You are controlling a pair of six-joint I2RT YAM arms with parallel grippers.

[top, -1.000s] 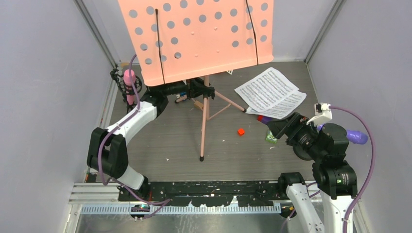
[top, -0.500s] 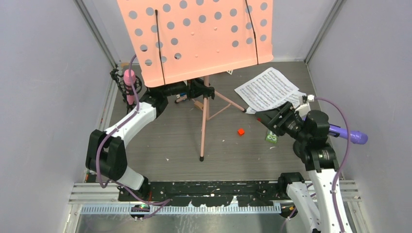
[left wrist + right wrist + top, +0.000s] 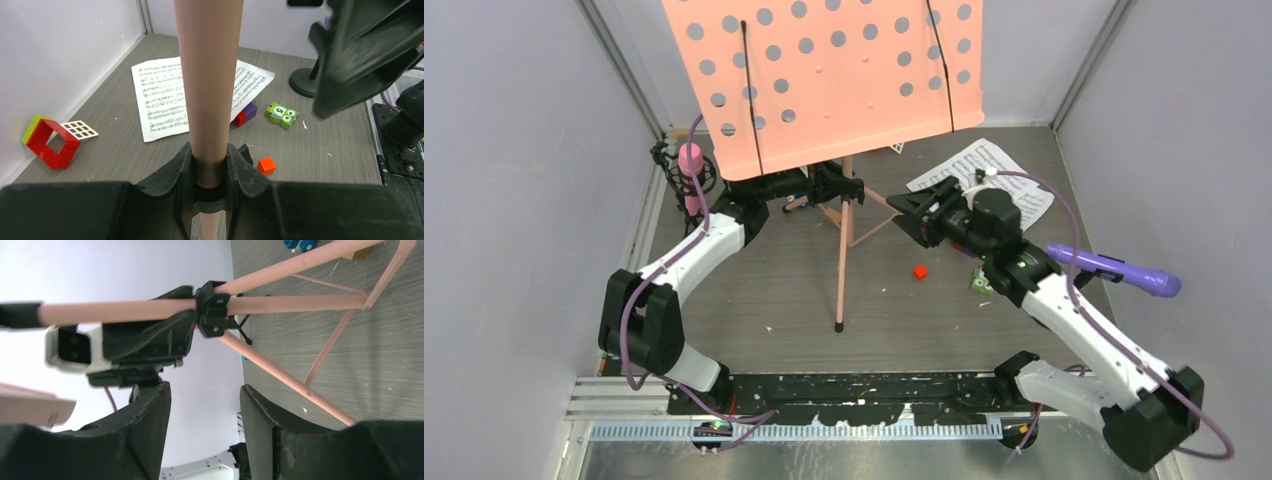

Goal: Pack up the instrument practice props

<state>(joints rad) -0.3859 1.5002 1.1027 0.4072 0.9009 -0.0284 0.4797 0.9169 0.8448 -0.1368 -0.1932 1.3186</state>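
- Right gripper (image 3: 904,208) has swung left, away from the sheet music, to just right of the pink round pole (image 3: 209,75). Its jaws are narrower than before but still apart, with nothing between them.
- Left gripper (image 3: 210,152) stays clamped on that pole, just above the black hub (image 3: 214,312) where the thin pink tripod legs (image 3: 842,270) spread.
- Large pink perforated music rack (image 3: 844,70) tops the pole and hides the floor behind it.
- White sheet-music pages (image 3: 964,162) lie flat to the right of the pole and behind it, partly covered by the right arm.
- Purple microphone (image 3: 1114,268) sits well right of the pole, beyond the right forearm.
- Pink microphone (image 3: 690,165) stands in a black mic mount (image 3: 667,158) well left of the pole, by the wall.
- Small red cube (image 3: 919,271) and green block with eyes (image 3: 282,114) lie on the floor to the right of the pole, under the right arm's reach.
- Red-and-lime frame block (image 3: 50,142) lies behind the pole near the back wall.
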